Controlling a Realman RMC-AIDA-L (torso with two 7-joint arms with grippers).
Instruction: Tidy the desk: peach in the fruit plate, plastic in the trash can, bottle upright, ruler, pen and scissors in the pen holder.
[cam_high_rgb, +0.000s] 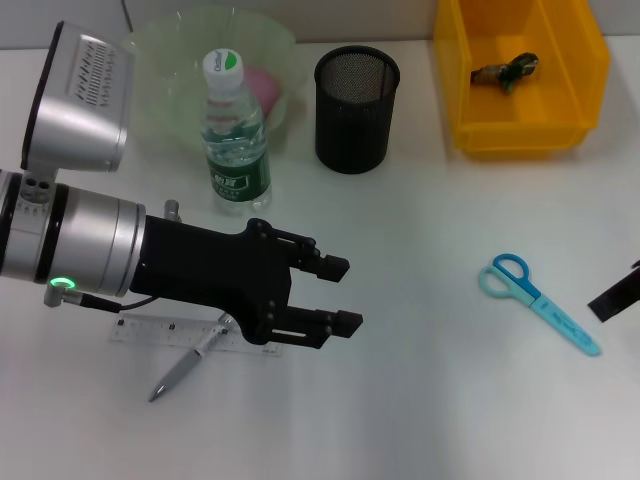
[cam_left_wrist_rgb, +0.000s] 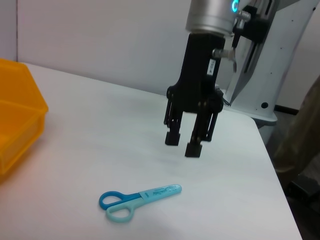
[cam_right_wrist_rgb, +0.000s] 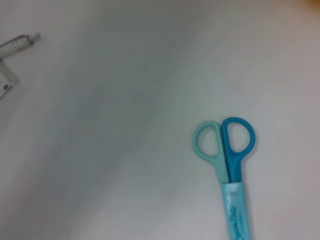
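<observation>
Clear ruler (cam_high_rgb: 150, 331) and pen (cam_high_rgb: 182, 368) lie under my left gripper (cam_high_rgb: 338, 293), fingers spread, empty. Bottle (cam_high_rgb: 235, 135) upright, peach (cam_high_rgb: 268, 88) plated, plastic (cam_high_rgb: 505, 72) binned (done). Scissors (cam_high_rgb: 537, 301) await on the table; right gripper (cam_high_rgb: 615, 293) unclear.

No text can be read; the bottle (cam_high_rgb: 236, 135) label and ruler (cam_high_rgb: 170, 331) markings look too small to make out.
</observation>
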